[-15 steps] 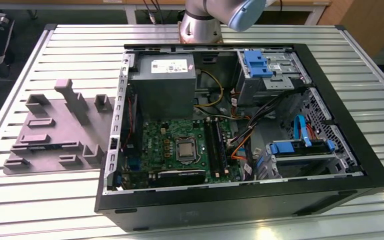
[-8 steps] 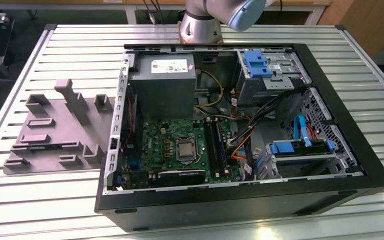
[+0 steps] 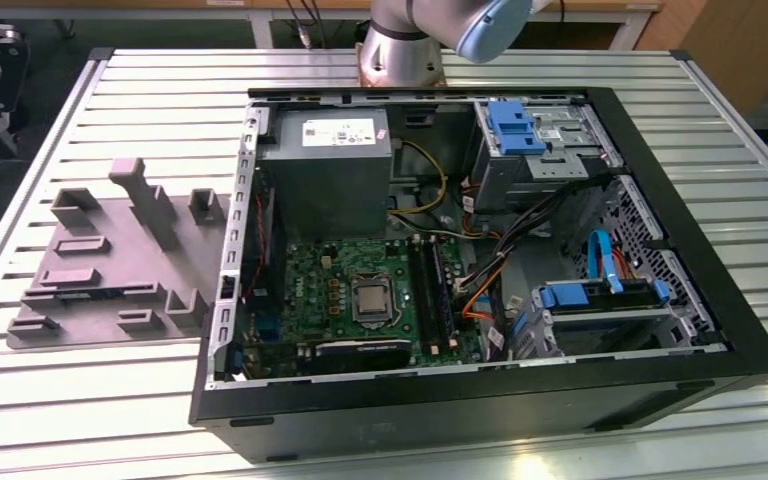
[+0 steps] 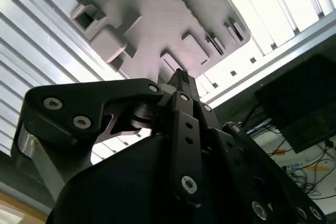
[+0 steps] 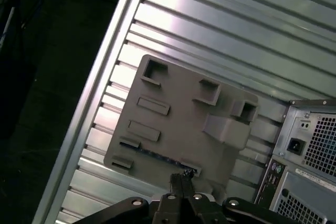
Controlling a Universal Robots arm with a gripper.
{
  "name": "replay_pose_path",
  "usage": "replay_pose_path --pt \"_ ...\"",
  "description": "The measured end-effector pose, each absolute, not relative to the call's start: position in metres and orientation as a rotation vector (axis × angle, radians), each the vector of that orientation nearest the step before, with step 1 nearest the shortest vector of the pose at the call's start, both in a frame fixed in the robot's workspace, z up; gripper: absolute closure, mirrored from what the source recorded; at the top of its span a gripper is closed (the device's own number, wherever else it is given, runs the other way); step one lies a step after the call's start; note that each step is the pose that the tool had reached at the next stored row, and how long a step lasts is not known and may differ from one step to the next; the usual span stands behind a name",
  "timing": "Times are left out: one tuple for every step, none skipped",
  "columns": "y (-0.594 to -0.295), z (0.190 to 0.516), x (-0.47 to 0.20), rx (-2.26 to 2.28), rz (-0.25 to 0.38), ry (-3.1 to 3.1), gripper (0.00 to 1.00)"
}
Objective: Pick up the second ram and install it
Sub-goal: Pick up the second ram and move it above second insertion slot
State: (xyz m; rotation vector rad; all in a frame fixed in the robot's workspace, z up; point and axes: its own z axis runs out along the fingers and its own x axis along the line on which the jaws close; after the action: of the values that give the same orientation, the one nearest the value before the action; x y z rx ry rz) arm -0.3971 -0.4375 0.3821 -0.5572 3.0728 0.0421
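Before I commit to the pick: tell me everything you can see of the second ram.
The second ram is a long, thin, dark strip with bluish glints, standing on its long edge in the grey tray near one rim, its ends seated in two raised holders. Chips cannot be made out. Only the tray touches it; the end effector hangs above, clear of it.

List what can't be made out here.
The second ram: first wrist view, only a dark sliver in the tray slot; chips too small.
The arm: exterior view, cut off by top edge.
Part of the tray: second wrist view, hidden behind the pincer.
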Motion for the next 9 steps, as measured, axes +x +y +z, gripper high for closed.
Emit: replay_pose_path --pt "-0.4375 0.3819 -0.3971 -0.585 0.042 3.068 0.89" --pt "-0.4375 0.3816 -0.3971 -0.612 0.043 3.063 0.89" --pt "-0.4375 0.3813 -0.3972 -0.639 0.043 3.058 0.89" --pt "-0.4375 0.3811 -0.3972 -0.667 0.043 3.052 0.89" --pt "-0.4375 0.3808 -0.3972 -0.697 0.043 3.046 0.89" --pt "-0.4375 0.3805 -0.3972 -0.724 0.044 3.039 0.89" --pt "-0.4375 0.3803 -0.3972 -0.752 0.044 3.033 0.89" --pt "-0.4375 0.3801 -0.3972 -0.779 0.044 3.026 0.89" --pt "-0.4375 0.3800 -0.3972 -0.806 0.044 3.020 0.89"
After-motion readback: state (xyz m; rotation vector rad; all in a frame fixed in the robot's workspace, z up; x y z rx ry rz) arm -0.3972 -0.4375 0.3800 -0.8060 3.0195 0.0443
